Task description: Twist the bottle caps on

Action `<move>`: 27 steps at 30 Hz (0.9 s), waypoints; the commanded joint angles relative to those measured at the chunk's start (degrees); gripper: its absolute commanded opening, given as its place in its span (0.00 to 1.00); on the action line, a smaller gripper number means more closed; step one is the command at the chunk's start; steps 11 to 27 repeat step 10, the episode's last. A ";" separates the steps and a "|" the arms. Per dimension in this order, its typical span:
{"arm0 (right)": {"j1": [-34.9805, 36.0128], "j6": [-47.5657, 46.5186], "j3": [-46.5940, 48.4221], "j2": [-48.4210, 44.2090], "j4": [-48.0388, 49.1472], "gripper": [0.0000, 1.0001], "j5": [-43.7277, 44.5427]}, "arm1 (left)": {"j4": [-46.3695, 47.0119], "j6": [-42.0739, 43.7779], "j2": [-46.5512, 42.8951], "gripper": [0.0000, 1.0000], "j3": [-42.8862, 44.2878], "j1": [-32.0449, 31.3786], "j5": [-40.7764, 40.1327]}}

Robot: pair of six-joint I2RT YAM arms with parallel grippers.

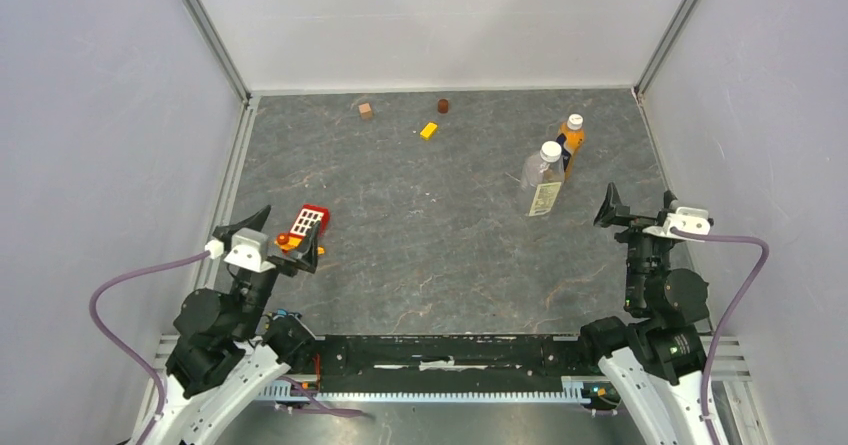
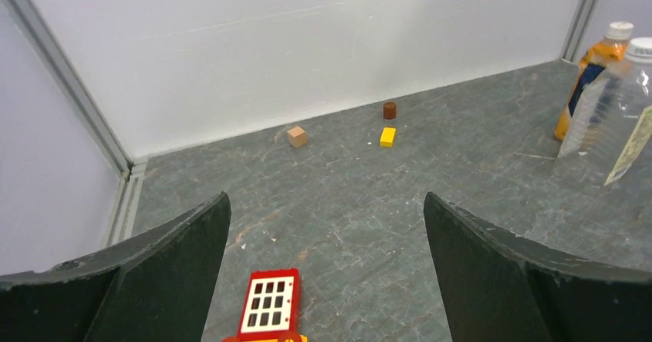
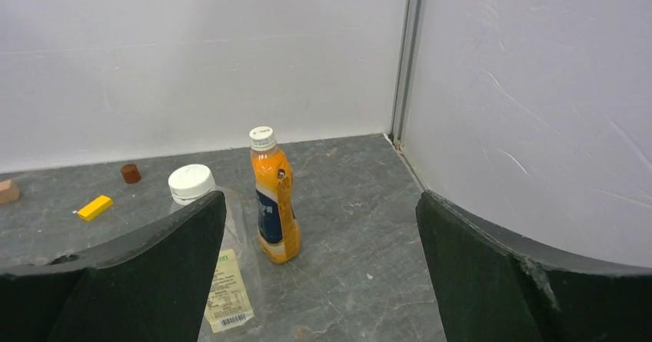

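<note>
right claw (image 1: 640, 210) is being held released and empty, its jaws spread wide and aimed at the two bottles, probably so that either can be reached with little travel. left claw (image 1: 280, 240) is likewise being held released with nothing in its grasp, well apart from the bottles. the orange bottle cap (image 3: 262, 137) and the clear bottle cap (image 3: 191, 182) are both being carried on top of their necks; whether they are being held by the threads or merely resting loose cannot be told. the orange bottle (image 3: 273, 211) is being kept upright near the far right corner of the table (image 1: 420, 265), and the clear bottle (image 1: 541, 180) is standing just beside it on the nearer side. being upright, both necks are being presented to a grip from above, while one claw would likely be needed to steady a body as the other twists. a red toy window piece (image 2: 269, 303) is lying flat on the table just beside the left claw. farther off, near the back wall, a yellow block (image 1: 429, 130), a brown cylinder (image 1: 443, 105) and a tan cube (image 1: 366, 110) are being left apart from everything.
</note>
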 commanded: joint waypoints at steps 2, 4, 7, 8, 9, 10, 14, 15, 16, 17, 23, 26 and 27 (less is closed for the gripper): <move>-0.21 -3.05 -1.03 -3.10 -1.14 0.98 -1.28 | -6.37 -7.08 -2.71 1.00 1.93 0.28 -4.55; -0.20 -2.95 -1.45 -4.25 -1.33 0.98 -1.38 | -9.17 -8.51 -4.87 1.00 2.40 0.26 -4.60; 0.11 -2.13 -3.04 -6.62 -0.79 0.98 -2.06 | -12.55 -10.87 -5.93 1.00 2.09 0.25 -4.17; 0.10 -1.81 -3.66 -7.26 -0.65 0.98 -2.34 | -13.20 -10.94 -6.46 1.00 1.82 0.26 -4.01; 0.15 -1.37 -3.98 -7.59 -0.63 0.98 -2.25 | -13.61 -12.19 -6.99 1.00 1.54 0.28 -4.07; 0.17 -0.76 -4.13 -7.91 -0.82 0.98 -2.28 | -14.31 -13.26 -7.15 1.00 1.59 0.27 -4.50; 0.17 -0.76 -4.13 -7.91 -0.82 0.98 -2.28 | -14.31 -13.26 -7.15 1.00 1.59 0.27 -4.50; 0.17 -0.76 -4.13 -7.91 -0.82 0.98 -2.28 | -14.31 -13.26 -7.15 1.00 1.59 0.27 -4.50; 0.17 -0.76 -4.13 -7.91 -0.82 0.98 -2.28 | -14.31 -13.26 -7.15 1.00 1.59 0.27 -4.50; 0.17 -0.76 -4.13 -7.91 -0.82 0.98 -2.28 | -14.31 -13.26 -7.15 1.00 1.59 0.27 -4.50; 0.17 -0.76 -4.13 -7.91 -0.82 0.98 -2.28 | -14.31 -13.26 -7.15 1.00 1.59 0.27 -4.50; 0.17 -0.76 -4.13 -7.91 -0.82 0.98 -2.28 | -14.31 -13.26 -7.15 1.00 1.59 0.27 -4.50; 0.17 -0.76 -4.13 -7.91 -0.82 0.98 -2.28 | -14.31 -13.26 -7.15 1.00 1.59 0.27 -4.50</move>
